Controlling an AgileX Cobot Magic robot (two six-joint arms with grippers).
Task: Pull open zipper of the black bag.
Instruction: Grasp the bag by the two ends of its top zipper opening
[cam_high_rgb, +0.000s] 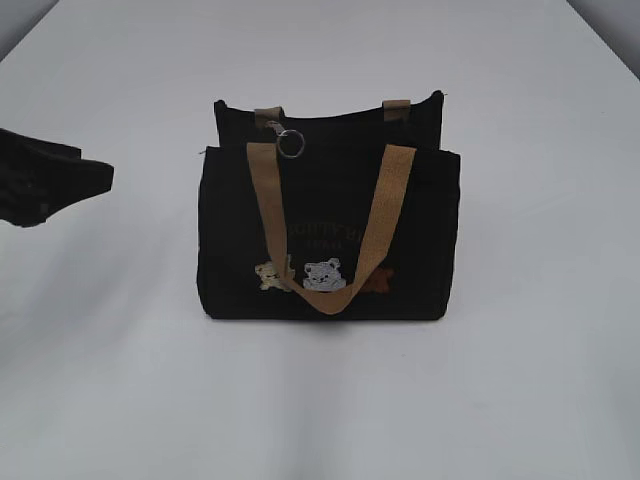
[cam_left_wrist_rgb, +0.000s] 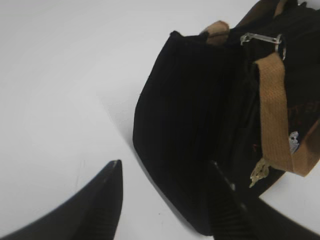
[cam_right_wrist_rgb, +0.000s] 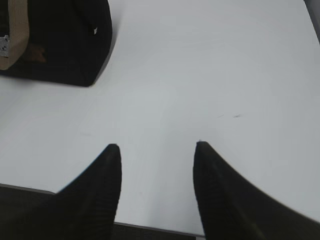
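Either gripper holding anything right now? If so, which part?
Nothing is held. The left gripper stands open beside the small black fabric tote bag; the right gripper is open over bare white table. The silver ring zipper pull is untouched.

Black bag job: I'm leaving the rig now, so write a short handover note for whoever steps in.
Left gripper: open, empty, beside the bag's left end, not touching it.
Right gripper: open, empty, over bare table to the bag's right.
Black bag: upright mid-table, front tan handle hanging down its face.
Zipper: runs along the top edge; its silver ring pull sits near the left end, untouched.
Done: the left approach only.
Left: steady the bag, grip the ring, pull the zipper open.
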